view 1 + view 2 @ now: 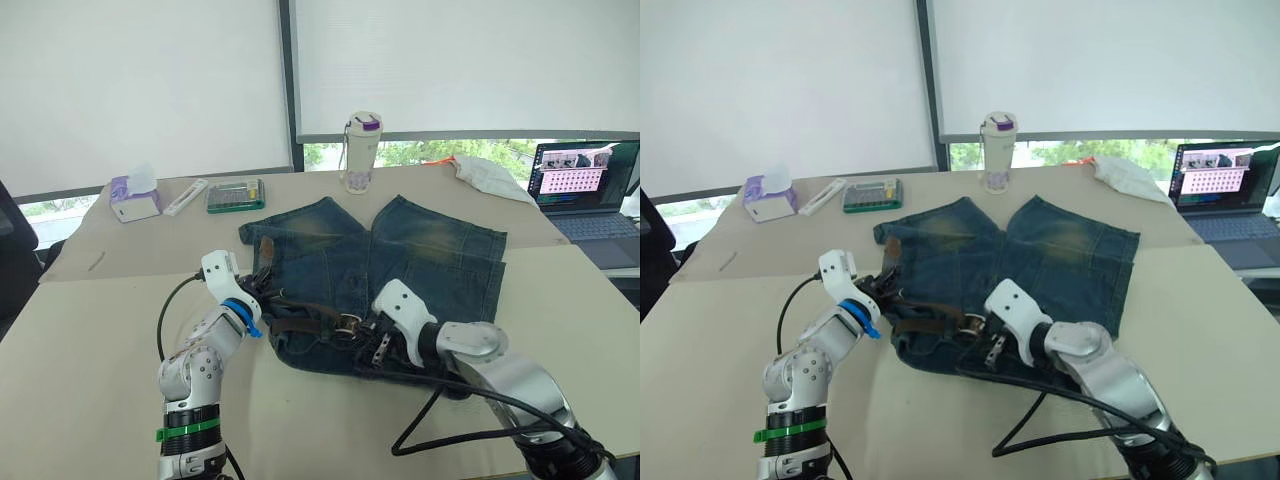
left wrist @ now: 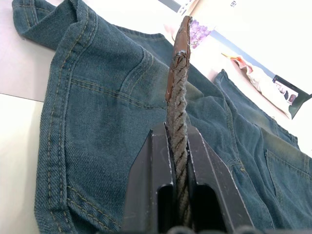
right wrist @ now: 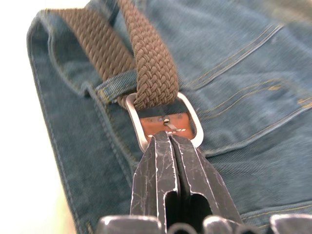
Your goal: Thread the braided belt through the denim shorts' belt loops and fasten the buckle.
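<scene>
The denim shorts (image 1: 420, 250) lie flat on the table, waistband toward me. Along that waistband runs the braided belt (image 1: 305, 318), a dark brown strap. My left gripper (image 1: 262, 290) is shut on the belt near its leather-tipped end (image 2: 178, 112), which stands up between the fingers (image 2: 156, 170) over the shorts' left side. At mid-waistband, the silver buckle (image 3: 130, 105) lies on the denim, with the strap passing under a belt loop (image 3: 114, 85) just beyond it. My right gripper (image 3: 166, 139) is shut, its tips meeting on the prong and brown tab inside the buckle frame.
A white bottle with a purple lid (image 1: 362, 150) stands behind the shorts. A tissue box (image 1: 133, 200), a white stick-shaped item (image 1: 186, 196) and a green case (image 1: 236, 194) sit at the back left. A laptop (image 1: 585, 185) and white cloth (image 1: 490, 175) are at the back right.
</scene>
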`<state>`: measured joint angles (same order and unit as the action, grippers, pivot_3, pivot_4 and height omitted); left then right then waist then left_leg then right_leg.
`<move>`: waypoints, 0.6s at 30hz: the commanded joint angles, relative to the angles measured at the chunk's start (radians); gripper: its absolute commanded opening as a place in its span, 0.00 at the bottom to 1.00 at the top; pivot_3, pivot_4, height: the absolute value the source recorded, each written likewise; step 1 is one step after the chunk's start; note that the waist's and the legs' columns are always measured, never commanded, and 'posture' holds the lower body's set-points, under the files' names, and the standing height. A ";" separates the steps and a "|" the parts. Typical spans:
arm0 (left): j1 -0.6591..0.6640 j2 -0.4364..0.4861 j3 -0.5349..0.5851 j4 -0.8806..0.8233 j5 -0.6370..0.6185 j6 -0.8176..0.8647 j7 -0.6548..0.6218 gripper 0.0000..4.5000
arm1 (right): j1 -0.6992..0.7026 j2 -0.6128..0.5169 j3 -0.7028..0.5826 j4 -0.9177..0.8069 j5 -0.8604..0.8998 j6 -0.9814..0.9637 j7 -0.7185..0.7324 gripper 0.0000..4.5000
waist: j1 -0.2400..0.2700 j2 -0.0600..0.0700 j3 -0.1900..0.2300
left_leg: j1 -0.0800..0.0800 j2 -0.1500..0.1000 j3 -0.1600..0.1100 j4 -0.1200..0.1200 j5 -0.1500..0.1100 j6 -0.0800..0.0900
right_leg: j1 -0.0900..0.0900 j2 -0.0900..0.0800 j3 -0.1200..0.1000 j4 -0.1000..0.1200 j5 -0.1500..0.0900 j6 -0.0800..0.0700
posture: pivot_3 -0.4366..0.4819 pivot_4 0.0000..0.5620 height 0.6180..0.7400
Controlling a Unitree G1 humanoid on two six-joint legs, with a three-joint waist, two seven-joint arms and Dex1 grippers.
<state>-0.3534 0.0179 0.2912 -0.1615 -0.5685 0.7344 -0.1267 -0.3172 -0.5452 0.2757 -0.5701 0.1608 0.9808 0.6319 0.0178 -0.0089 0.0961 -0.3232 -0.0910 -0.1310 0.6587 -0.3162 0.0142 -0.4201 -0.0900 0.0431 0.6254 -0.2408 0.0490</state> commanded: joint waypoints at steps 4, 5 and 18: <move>-0.018 0.010 -0.005 -0.020 -0.019 -0.034 -0.004 0.00 | -0.038 0.001 0.034 0.034 -0.020 -0.057 -0.025 0.02 | -0.002 0.000 0.000 | 0.000 0.000 0.000 0.000 0.000 0.000 | 0.000 0.000 0.000 0.000 0.000 0.000 | 0.48 0.27 1.00; -0.018 0.010 -0.006 -0.020 -0.019 -0.035 -0.003 0.00 | -0.040 0.000 0.036 0.038 -0.022 -0.060 -0.027 0.02 | -0.001 0.000 0.000 | 0.000 0.000 0.000 0.000 0.000 0.000 | 0.000 0.000 0.000 0.000 0.000 0.000 | 0.48 0.27 1.00; -0.001 0.001 0.003 -0.005 -0.022 -0.046 0.013 0.00 | -0.070 0.019 0.101 0.138 -0.035 -0.153 -0.002 0.02 | -0.003 0.000 0.000 | 0.000 0.000 0.000 0.000 0.000 0.000 | 0.000 0.000 0.000 0.000 0.000 0.000 | 0.48 0.27 1.00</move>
<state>-0.3526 0.0158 0.2800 -0.1566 -0.5761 0.7185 -0.1210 -0.3772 -0.5279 0.3631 -0.4394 0.1350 0.8664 0.6182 0.0146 -0.0089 0.0962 -0.3231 -0.0909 -0.1310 0.6585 -0.3163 0.0141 -0.4203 -0.0898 0.0430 0.6252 -0.2408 0.0490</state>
